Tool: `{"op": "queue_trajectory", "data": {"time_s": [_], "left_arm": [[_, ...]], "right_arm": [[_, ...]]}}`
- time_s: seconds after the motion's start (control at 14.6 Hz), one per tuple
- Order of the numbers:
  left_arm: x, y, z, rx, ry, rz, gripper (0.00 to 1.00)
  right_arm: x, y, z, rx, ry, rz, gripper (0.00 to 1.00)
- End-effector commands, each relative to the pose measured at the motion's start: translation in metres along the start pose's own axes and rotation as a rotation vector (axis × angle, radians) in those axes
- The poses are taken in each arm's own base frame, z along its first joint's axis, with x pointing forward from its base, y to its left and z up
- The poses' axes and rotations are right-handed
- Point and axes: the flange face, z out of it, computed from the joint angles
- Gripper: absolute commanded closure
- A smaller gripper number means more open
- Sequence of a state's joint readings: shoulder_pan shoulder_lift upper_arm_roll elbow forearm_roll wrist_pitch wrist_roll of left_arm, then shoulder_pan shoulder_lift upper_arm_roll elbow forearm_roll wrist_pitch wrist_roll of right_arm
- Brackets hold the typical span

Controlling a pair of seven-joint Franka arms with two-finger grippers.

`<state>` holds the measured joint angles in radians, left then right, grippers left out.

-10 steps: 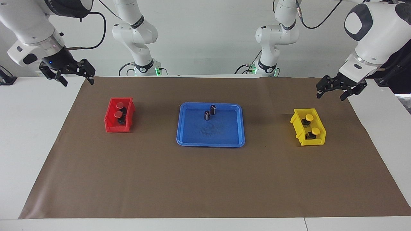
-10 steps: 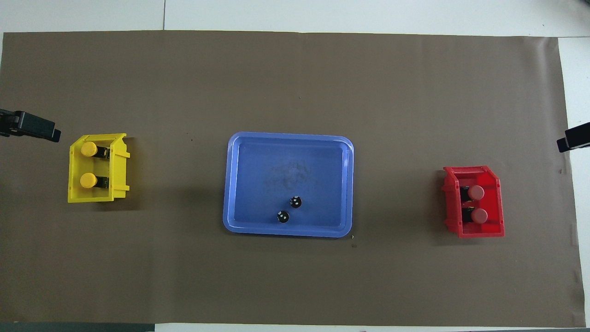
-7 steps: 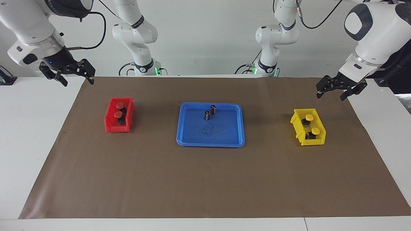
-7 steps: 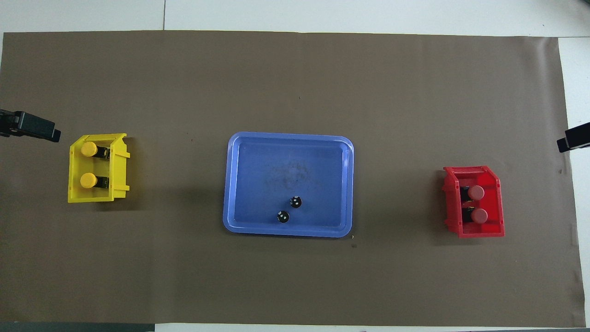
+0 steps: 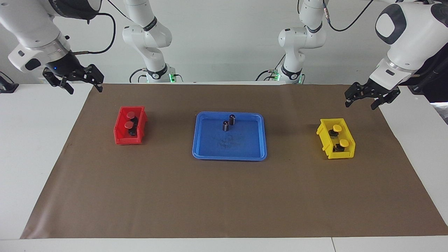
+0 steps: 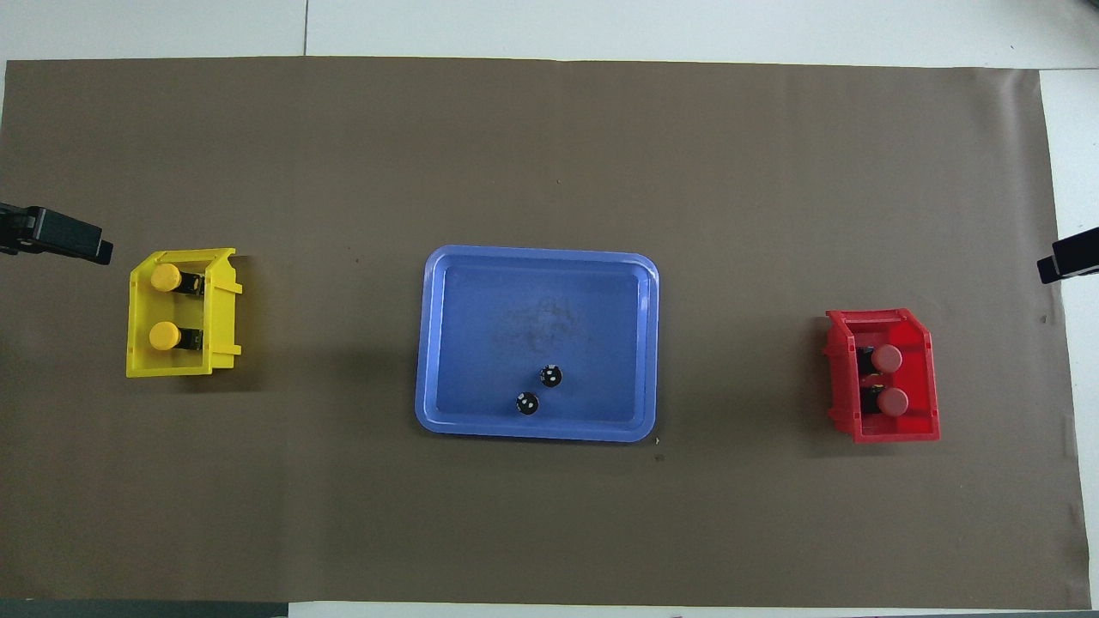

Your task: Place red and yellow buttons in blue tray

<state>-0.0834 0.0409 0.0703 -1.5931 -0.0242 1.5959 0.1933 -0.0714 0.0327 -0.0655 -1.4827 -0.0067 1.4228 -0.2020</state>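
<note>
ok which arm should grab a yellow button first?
Left. The left gripper is up in the air at the yellow bin's end of the table, open, and both yellow buttons sit in that bin. The right gripper waits at the red bin's end.

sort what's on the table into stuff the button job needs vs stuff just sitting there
Belongs to the job:
- two red buttons, in the red bin
- two yellow buttons, in the yellow bin
- blue tray
- left gripper and right gripper, both raised and open

Just lying about:
- two dark cylinders standing in the tray
- red bin
- yellow bin
- brown mat
</note>
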Motion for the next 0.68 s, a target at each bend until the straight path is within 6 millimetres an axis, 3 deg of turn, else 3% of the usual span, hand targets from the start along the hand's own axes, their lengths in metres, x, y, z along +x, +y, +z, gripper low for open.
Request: {"op": "queue_trajectory", "data": {"time_s": [0.0,0.27,0.48,0.61], "left_arm": [[-0.010,-0.001,0.000,0.009,-0.016,-0.008,0.00],[-0.012,-0.007,-0.008,0.013,0.012,-0.048,0.00],[-0.007,-0.016,-0.020,0.024,0.064,-0.063,0.00],[-0.004,-0.015,-0.024,0.027,0.075,-0.061,0.00]], "right_arm": [[-0.008,-0.001,0.008,-0.015,-0.013,0.015,0.00],[-0.002,-0.004,0.011,-0.023,0.024,0.007,0.00],[-0.006,-0.011,0.038,-0.019,0.043,0.042,0.00],[-0.005,-0.014,0.073,-0.005,0.042,0.045,0.00]]}}
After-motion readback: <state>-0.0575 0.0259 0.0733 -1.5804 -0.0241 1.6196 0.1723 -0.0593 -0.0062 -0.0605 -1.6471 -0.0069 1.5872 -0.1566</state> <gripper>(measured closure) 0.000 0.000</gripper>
